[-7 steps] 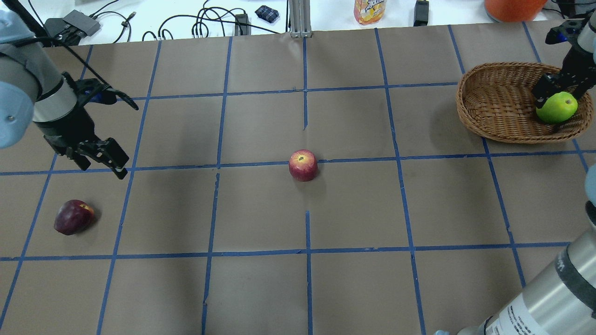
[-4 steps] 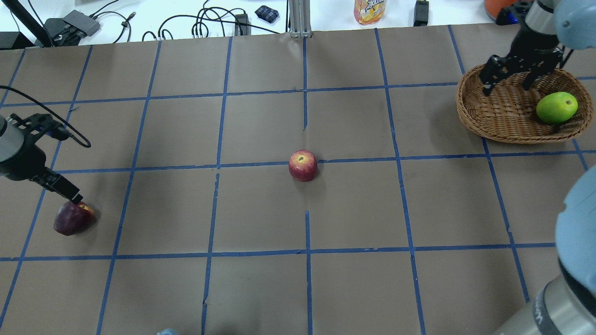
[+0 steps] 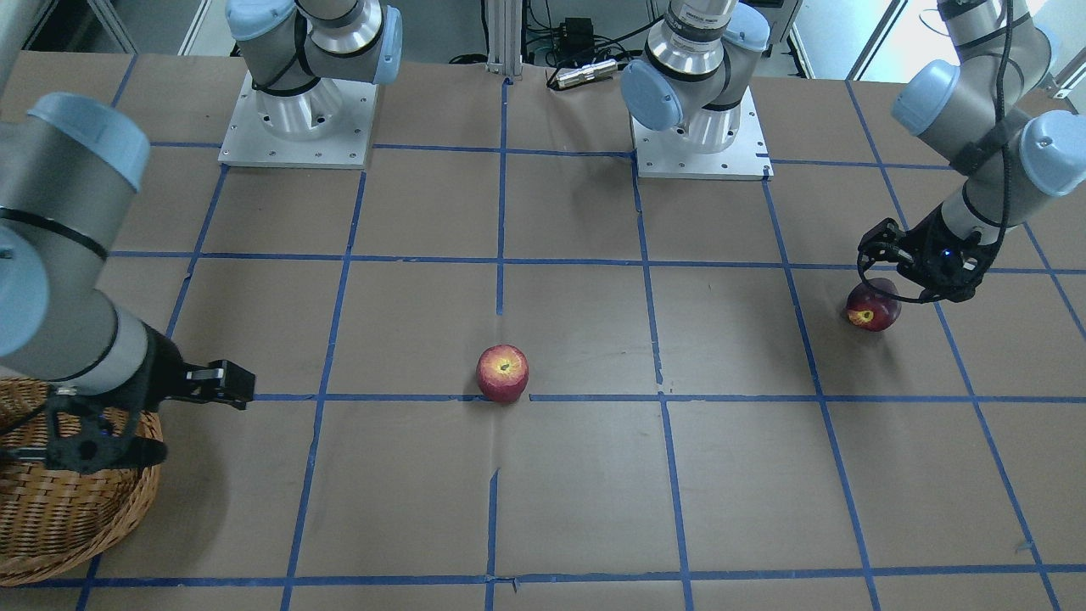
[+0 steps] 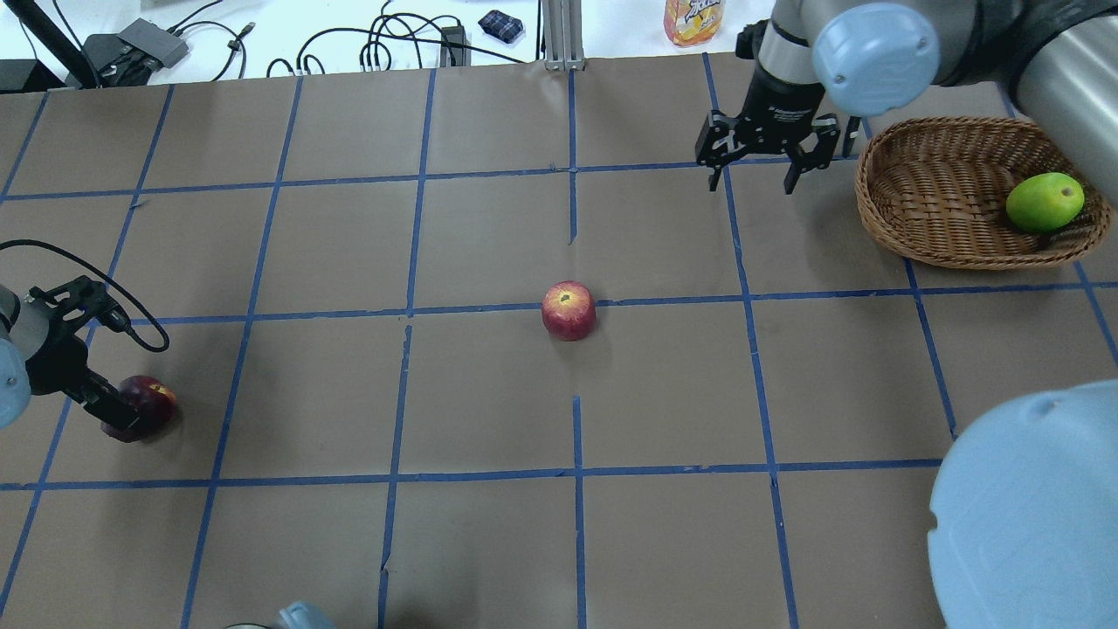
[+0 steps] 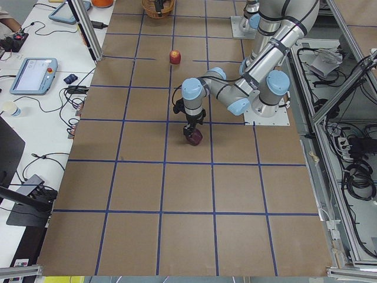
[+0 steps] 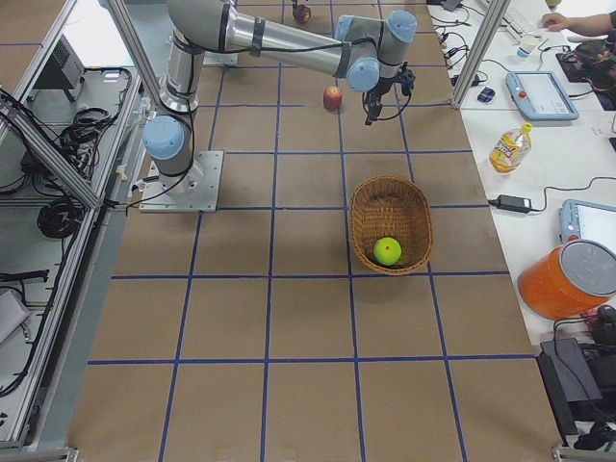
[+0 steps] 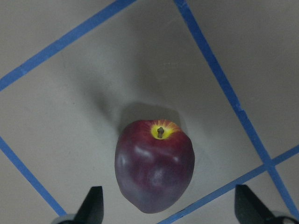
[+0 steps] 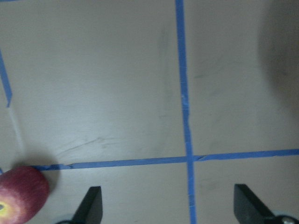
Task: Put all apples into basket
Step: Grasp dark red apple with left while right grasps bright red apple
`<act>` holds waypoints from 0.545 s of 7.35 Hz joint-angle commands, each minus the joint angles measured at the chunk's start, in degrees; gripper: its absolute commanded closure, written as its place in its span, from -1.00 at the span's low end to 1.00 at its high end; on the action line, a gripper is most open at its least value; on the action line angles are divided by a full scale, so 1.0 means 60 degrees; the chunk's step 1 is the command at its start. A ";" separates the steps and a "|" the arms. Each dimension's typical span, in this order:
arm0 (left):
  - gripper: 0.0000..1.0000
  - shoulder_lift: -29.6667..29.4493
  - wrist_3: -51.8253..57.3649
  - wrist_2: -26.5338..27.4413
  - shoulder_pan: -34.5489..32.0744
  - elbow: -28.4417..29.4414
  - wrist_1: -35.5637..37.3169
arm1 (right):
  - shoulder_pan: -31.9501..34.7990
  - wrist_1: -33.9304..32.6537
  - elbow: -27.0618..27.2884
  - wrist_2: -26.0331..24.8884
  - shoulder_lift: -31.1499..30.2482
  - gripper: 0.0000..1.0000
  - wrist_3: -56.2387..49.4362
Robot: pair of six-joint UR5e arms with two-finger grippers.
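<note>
Seen from the overhead camera, the red apple is sitting near the middle of the worktop, stem end up and touching a blue tape line. The maroon apple is lying at about 8 o'clock from it, well in from the worktop's edge, tipped over so that its yellow stem patch is showing.

The left gripper is hanging low over this maroon apple with its jaws spread wide. In the left wrist view the apple is lying between the two fingertips, apart from both, so the gripper is gripping nothing.

The basket is resting at about 2 o'clock from the red apple, well apart from it. The green apple is lying inside the basket, against the wall at its 3 o'clock end.

The right gripper is hovering above the worktop at 9 o'clock from the basket, near but outside its rim. It is pointing down, with jaws wide apart and empty. Its wrist camera is showing brown paper and crossing tape lines between the fingertips, with the red apple peeking in at the 8 o'clock corner.
</note>
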 commanded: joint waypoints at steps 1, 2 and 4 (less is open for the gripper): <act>-1.00 -0.0485 0.0080 0.0022 0.0012 -0.0143 0.0673 | 0.1353 -0.0031 0.0001 0.0359 0.0507 -1.00 0.2680; -1.00 -0.0705 0.0066 0.0022 0.0012 -0.0158 0.0838 | 0.1910 -0.0103 -0.0014 0.0446 0.0756 -1.00 0.3287; -0.60 -0.0999 -0.0022 -0.0007 -0.0003 -0.0144 0.1131 | 0.2543 -0.0513 0.0001 0.0505 0.1108 -1.00 0.3877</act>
